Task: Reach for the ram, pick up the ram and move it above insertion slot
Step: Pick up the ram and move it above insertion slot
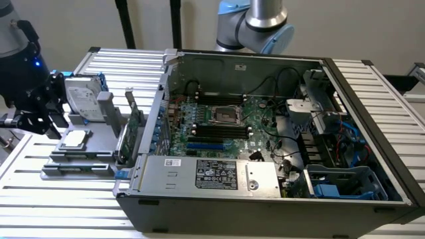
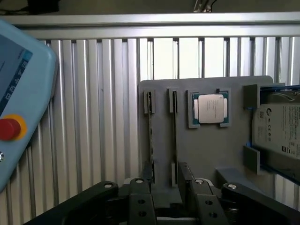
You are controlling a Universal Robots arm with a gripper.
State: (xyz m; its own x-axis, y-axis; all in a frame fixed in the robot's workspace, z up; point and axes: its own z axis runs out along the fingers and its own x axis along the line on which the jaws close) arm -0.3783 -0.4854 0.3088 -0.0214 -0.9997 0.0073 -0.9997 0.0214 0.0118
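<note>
**Clerk:** First entry, the end effector?

**Checker:** Gripper (image 2: 164,188): black, two fingers, jaws parted, nothing between them and nothing held. The grey holder plate (image 2: 211,154) shows through the gap.

**Clerk:** Nearest item?

**Checker:** The ram (image 2: 150,136): a thin stick standing on edge in a groove of the holder plate. One end lies close to the fingers (image 2: 140,192), untouched. Just beside it and parallel to it, a second dark strip (image 2: 175,133) sits in its own groove. Whether that is a stick or a bare groove, I cannot tell.

**Clerk:** Further along the plate?

**Checker:** Processor (image 2: 209,108), flat in a square frame, next past the second strip. Then a hard drive (image 2: 281,129), held between grey blocks at the plate's end.

**Clerk:** Beneath?

**Checker:** Table (image 2: 93,117) of ribbed metal slats. One light-blue handset (image 2: 28,79) with a red button (image 2: 8,129) sits apart from the plate.

**Clerk:** From the exterior view?

**Checker:** The gripper hangs over the holder plate, at the exterior view's left. A green expansion card (image 1: 129,130) stands upright between the plate and the computer case (image 1: 265,211). The case lies open side up, showing the motherboard (image 1: 256,112). The insertion slot (image 1: 219,131) is one of several parallel black sockets beside the processor socket (image 1: 222,115), well apart from the ram. A blue socket (image 1: 206,147) lies between those black sockets and the power supply (image 1: 212,174).
</note>
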